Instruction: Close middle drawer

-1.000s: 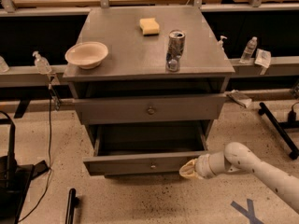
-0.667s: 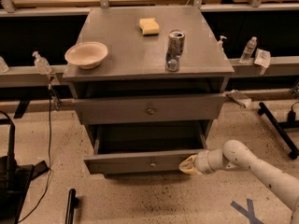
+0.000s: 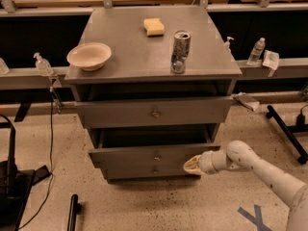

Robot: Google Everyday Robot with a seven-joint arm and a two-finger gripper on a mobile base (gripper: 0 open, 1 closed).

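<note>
The middle drawer [image 3: 130, 156] is the wide shallow grey drawer of the grey cabinet, with a small round knob [image 3: 157, 157] at its centre. It stands pulled out a little, and a dark gap shows above its front. My gripper [image 3: 192, 165] is low at the right end of that drawer's front, pressed against it. My white arm [image 3: 260, 170] comes in from the lower right.
The taller top drawer [image 3: 154, 112] also stands slightly out. On the cabinet top [image 3: 139, 57] are a bowl [image 3: 89, 56], a can [image 3: 180, 52] and a yellow sponge [image 3: 154, 27]. A black stand [image 3: 9, 186] is at the left on the floor, and a black bar [image 3: 286, 131] at the right.
The middle drawer has slid back into the cabinet and sticks out less than before. My gripper has moved left and inward with its front.
</note>
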